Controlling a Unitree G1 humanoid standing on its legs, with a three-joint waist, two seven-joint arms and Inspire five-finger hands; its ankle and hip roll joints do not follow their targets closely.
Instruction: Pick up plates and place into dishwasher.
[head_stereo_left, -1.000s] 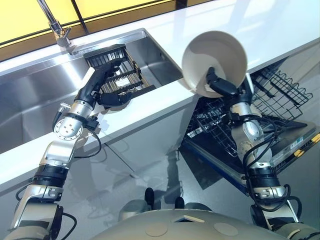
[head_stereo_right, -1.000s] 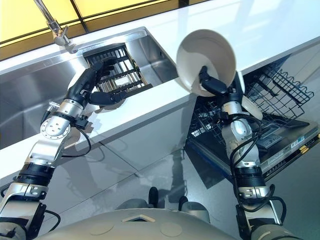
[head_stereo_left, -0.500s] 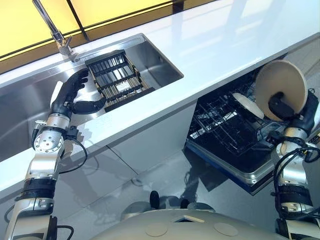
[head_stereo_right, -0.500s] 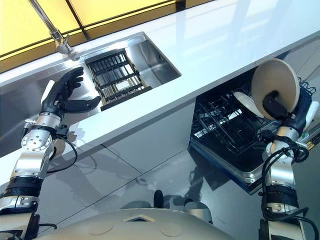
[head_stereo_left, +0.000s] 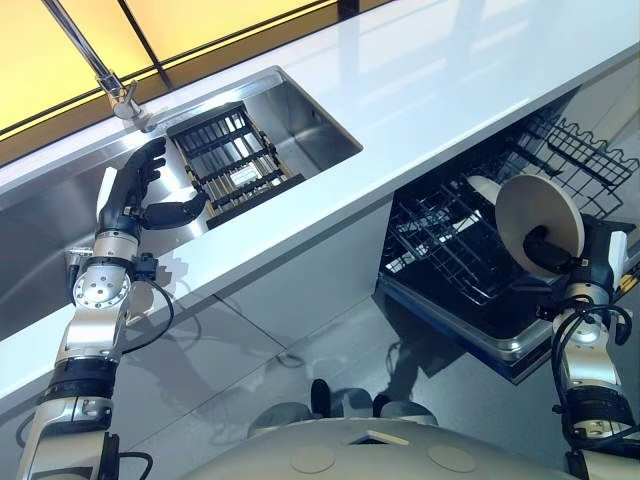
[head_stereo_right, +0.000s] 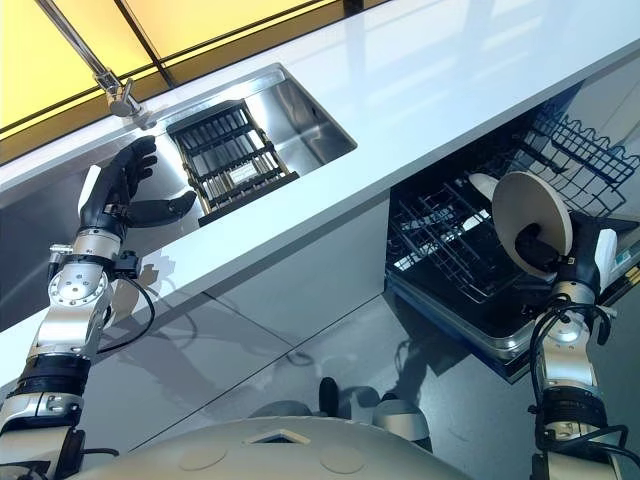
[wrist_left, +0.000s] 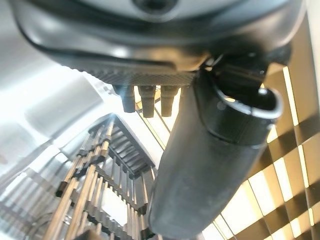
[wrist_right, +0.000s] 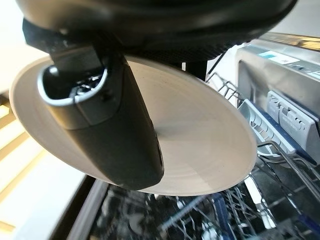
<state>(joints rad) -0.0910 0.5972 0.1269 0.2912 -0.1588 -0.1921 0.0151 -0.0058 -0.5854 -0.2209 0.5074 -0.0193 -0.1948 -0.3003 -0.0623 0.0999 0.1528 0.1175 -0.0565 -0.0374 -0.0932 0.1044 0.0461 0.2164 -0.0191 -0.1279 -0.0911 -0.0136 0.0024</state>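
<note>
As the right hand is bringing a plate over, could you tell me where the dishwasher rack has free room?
The lower rack looks bare on the counter side, left of the standing plate. The right hand holds its plate over the right end.

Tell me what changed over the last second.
The right hand, shut on the plate, carried it from above the counter edge down to the open dishwasher rack. The left hand drew back from the sink rack and hangs open beside it. The plate already in the dishwasher stayed put.
</note>
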